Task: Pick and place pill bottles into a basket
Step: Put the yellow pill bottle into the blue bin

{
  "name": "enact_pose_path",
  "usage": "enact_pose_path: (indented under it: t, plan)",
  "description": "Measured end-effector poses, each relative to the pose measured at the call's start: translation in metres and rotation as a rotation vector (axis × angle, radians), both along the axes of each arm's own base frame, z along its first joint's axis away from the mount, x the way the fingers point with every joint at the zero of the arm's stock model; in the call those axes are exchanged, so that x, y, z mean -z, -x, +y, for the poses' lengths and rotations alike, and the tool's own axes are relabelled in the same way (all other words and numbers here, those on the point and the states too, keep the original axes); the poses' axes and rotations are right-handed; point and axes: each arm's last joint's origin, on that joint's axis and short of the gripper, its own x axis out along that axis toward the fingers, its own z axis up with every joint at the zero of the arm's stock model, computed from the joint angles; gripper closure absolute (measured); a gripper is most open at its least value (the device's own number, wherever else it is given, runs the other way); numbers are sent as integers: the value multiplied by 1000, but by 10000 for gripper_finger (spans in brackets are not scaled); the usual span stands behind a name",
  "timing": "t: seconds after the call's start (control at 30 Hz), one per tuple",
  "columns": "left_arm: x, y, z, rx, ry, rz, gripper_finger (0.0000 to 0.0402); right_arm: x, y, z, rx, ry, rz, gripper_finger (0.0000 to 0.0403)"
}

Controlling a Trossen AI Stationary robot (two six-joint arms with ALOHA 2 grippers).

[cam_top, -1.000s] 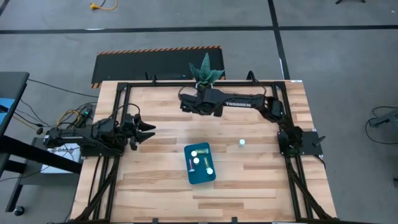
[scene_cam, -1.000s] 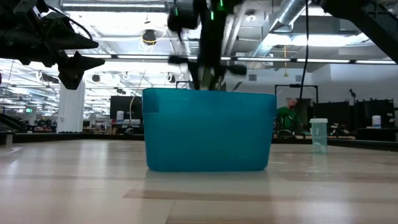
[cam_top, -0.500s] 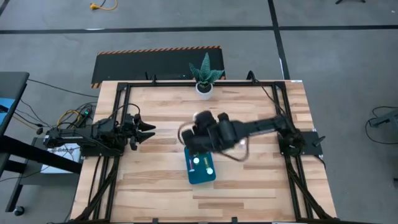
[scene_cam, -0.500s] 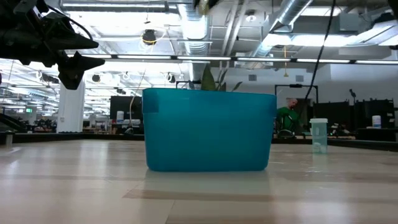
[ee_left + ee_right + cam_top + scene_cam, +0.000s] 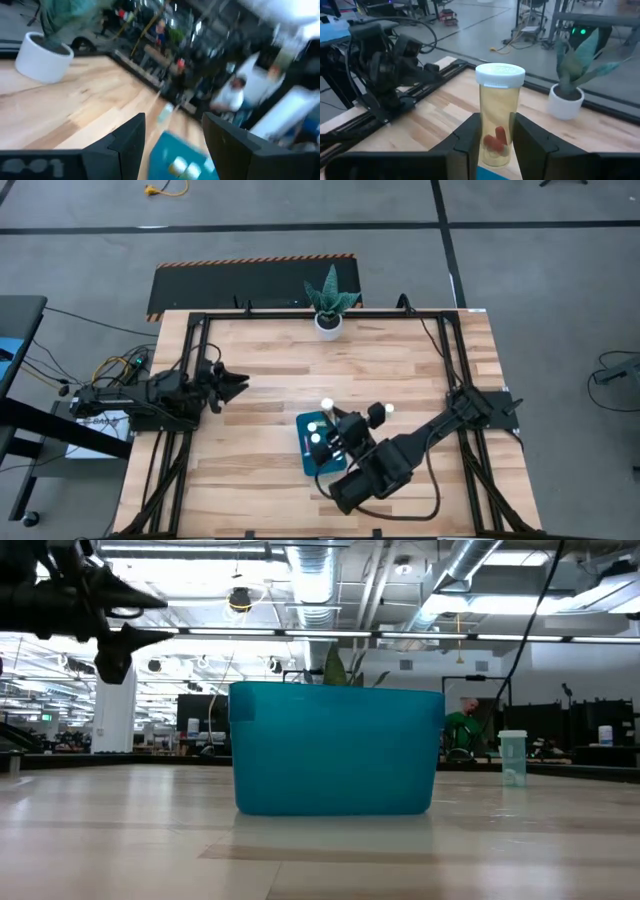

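My right gripper (image 5: 330,425) is shut on a clear pill bottle (image 5: 496,120) with a white cap and red pills inside. It holds the bottle over the teal basket (image 5: 322,448) at mid-table. A few white-topped bottles (image 5: 314,432) lie in the basket. Another bottle (image 5: 378,412) stands on the table right of the basket and also shows in the low view (image 5: 512,757). My left gripper (image 5: 235,385) is open and empty at the table's left, above the wood. The right gripper does not show in the low view. My right gripper pinches the bottle's lower side walls (image 5: 481,142) between its two fingers (image 5: 467,145), one on each side. The fingers come from the table's near side, roughly level. The bottle stands upright with its cap (image 5: 500,75) up, lifted clear above the basket.
A white pot with a green plant (image 5: 328,308) stands at the far edge and also shows in the left wrist view (image 5: 42,62). Black frame rails (image 5: 190,380) run along the table's left, right and far sides. A person (image 5: 462,730) is in the room behind.
My right arm has swung from the far side by the plant toward the near edge. It now reaches over the basket from the near side, with the bottle upright in its fingers. My left gripper has shifted a little toward the far edge.
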Motion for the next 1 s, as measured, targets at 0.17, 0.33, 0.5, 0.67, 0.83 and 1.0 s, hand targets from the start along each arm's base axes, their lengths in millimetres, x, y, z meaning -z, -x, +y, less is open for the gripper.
enact_pose_path:
  t: [0.17,0.33,0.5,0.67,0.83,1.0]
  plan:
    - [-4,1,3,-85,95,-56,216,13,-14,3,1,-46,-80,310]
    - [-4,2,5,-171,196,-95,216,20,-37,0,-32,-80,-125,310]
    - [-5,2,5,-153,149,-82,216,15,-54,-11,-81,-80,-105,310]
    - [-1,2,6,-215,118,-37,216,14,-61,-23,-82,-45,-69,310]
    - [-3,3,7,-254,205,-79,216,13,-64,-29,-65,-53,-83,310]
    - [-3,2,6,-195,216,-85,216,14,-66,-33,-66,-40,-63,310]
